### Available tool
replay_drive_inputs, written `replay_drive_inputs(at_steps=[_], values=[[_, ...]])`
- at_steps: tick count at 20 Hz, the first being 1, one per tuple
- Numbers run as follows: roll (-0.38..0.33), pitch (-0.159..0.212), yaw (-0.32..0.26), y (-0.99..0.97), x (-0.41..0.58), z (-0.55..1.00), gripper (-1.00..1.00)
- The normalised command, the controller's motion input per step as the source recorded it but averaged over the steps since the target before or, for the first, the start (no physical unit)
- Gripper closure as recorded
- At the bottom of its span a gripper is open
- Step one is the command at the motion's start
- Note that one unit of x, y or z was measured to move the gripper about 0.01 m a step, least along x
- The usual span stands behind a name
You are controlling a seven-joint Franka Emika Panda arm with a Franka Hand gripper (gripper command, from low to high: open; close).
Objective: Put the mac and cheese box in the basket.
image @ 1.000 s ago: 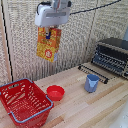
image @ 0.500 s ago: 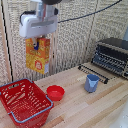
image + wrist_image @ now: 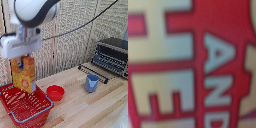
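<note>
A pale wooden table (image 3: 95, 107) stands before a beige ribbed wall (image 3: 80, 35), evenly lit.

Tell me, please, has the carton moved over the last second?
Yes. The carton, held by the gripper, moved toward the exterior view's left, away from the toaster oven, and now hangs over the basket.

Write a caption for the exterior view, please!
Gripper holds the mac and cheese carton above the red basket.
</note>
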Motion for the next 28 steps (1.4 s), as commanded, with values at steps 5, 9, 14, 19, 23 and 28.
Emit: replay_drive_inputs(at_steps=[5,9,14,19,23,28], values=[[-0.004,0.060,-0.169,0.25,0.401,-0.81,1.00],[-0.030,0.034,-0.107,0.02,0.048,-0.31,-1.00],[0.000,0.005,-0.033,0.00,0.008,0.04,-1.00],[0.000,0.007,-0.088,0.00,0.000,0.38,-1.00],[0.000,0.011,-0.079,0.00,-0.011,0.70,-1.00],[0.002,0.010,-0.073,0.00,0.001,0.85,-1.00]])
